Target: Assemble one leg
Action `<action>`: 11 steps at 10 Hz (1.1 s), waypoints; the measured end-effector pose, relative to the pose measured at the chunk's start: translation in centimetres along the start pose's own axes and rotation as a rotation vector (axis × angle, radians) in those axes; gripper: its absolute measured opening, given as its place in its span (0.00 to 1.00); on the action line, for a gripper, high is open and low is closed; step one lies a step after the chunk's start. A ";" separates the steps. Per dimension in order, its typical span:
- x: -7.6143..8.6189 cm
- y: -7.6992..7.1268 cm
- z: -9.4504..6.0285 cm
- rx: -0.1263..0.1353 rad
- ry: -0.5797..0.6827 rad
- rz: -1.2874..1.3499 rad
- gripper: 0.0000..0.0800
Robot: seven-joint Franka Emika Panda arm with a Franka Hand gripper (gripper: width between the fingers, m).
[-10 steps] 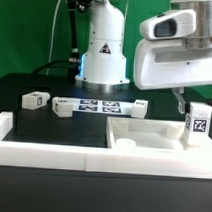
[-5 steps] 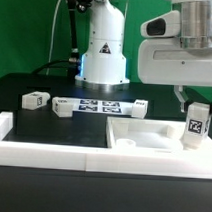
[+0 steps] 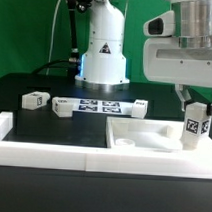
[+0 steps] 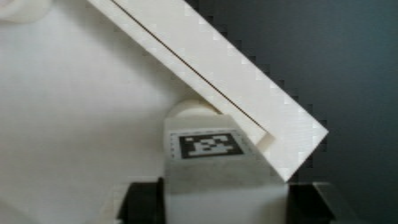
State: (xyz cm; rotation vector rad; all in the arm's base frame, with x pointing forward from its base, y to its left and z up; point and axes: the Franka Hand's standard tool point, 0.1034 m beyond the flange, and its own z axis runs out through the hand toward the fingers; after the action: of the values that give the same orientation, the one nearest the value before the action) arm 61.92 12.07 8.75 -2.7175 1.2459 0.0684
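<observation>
Leg [image 3: 198,128] stands upright at the right of the exterior frame, tag toward the camera, pinched near its top by the claw [image 3: 197,109], which is narrow and closed on it. It stands just behind the front border rail [image 3: 52,142], in the right corner of the wide white panel [image 3: 143,136]. In the wrist view the leg [image 4: 210,150] sits right beside the panel's slanting edge.

This looks like the screwing-in step. The next move calls for opening the claw to release the leg.

Farther back on the table [image 3: 23,115] lie spare legs [image 3: 64,106] and the marker board [image 3: 102,106].
</observation>
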 end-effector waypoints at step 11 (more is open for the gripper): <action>0.4 0.2 0.3 -0.108 0.004 -1.014 0.81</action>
State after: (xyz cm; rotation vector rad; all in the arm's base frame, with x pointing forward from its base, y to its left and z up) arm 62.02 11.65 8.35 -3.0734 -0.2415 0.0094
